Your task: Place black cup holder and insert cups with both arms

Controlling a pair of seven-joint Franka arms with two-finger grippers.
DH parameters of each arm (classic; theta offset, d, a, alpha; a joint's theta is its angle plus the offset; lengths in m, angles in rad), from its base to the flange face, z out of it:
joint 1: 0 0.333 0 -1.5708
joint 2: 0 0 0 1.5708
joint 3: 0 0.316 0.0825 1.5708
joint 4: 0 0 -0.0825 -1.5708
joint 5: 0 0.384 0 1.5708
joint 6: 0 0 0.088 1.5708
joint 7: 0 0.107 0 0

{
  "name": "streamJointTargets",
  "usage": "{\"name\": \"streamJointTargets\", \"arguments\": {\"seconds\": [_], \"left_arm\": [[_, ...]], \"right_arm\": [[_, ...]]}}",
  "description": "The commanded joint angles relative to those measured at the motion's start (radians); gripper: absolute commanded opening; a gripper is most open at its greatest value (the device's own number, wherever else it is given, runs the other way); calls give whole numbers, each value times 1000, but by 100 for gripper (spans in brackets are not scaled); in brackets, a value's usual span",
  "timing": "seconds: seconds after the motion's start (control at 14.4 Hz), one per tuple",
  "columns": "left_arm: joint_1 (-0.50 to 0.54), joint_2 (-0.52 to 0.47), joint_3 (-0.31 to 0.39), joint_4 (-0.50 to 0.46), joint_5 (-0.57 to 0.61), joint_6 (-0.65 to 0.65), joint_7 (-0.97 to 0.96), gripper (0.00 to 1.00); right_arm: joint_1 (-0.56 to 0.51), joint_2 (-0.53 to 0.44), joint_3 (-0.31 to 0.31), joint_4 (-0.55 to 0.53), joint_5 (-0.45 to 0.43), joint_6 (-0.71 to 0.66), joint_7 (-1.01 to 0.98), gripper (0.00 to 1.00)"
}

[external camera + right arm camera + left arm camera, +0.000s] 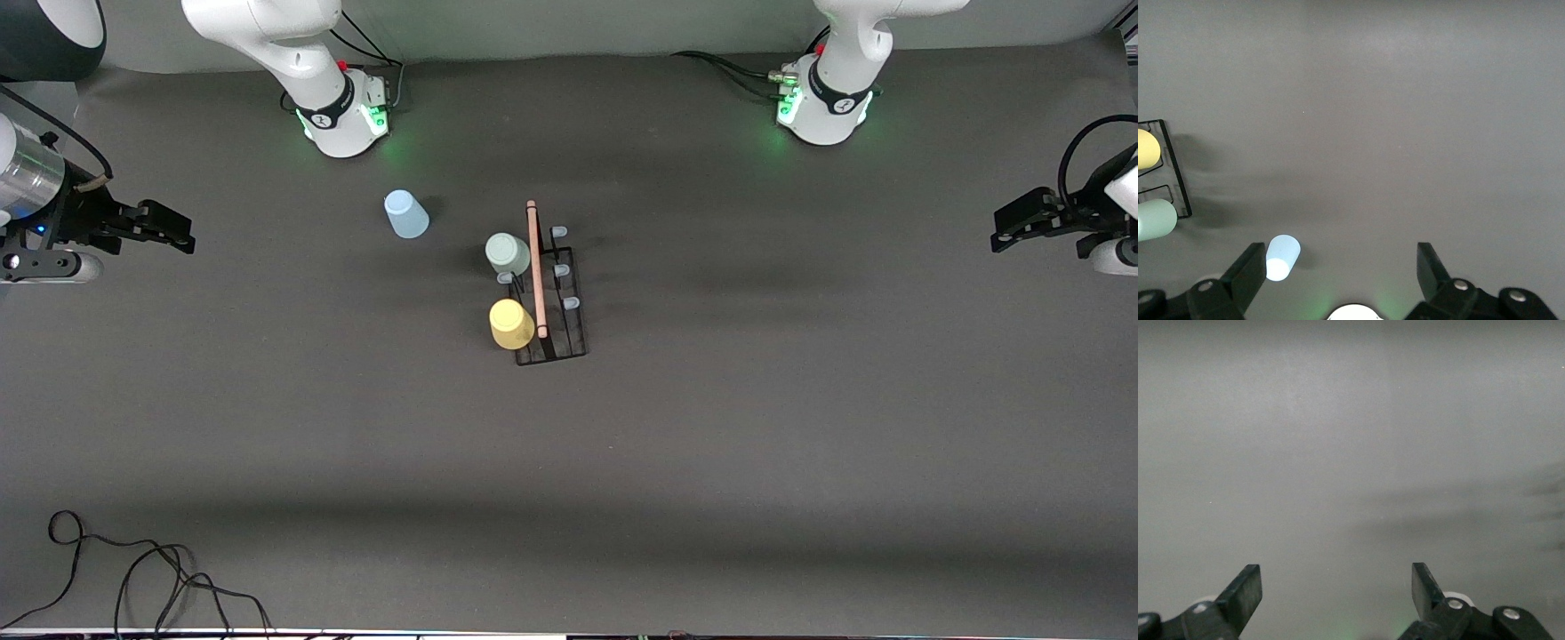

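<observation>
Your front view alone shows the whole cup holder [551, 302], with the grey-green cup [508, 254] and yellow cup [512, 324] on it. The blue cup [406, 214] lies on the bench, well apart from both grippers. The left gripper [1005, 236] and right gripper [182, 231] hang at the bench ends, fingers spread and empty.

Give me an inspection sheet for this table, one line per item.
Surface: dark grey mat.
Job's things: black wire cup holder mid-table; pale grey-green plastic cup and yellow plastic cup on its pegs; light blue plastic cup on the mat toward the right arm's end.
Clutter: nothing seen.
Grippers: left gripper and right gripper open, empty, waiting at the table's ends.
Cables: black loose cable at the near edge.
Surroundings: green-lit bases.
</observation>
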Motion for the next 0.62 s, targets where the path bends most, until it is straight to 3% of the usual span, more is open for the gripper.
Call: {"name": "streamJointTargets", "arguments": {"seconds": [0.0,0.56], "left_arm": [[0,-16,2,-5,-11,-13,4,100],[0,-9,2,0,-13,-10,14,100]], "right_arm": [[19,-13,-14,-8,-19,9,-18,100],[21,-13,-17,-10,-14,9,-18,100]]}}
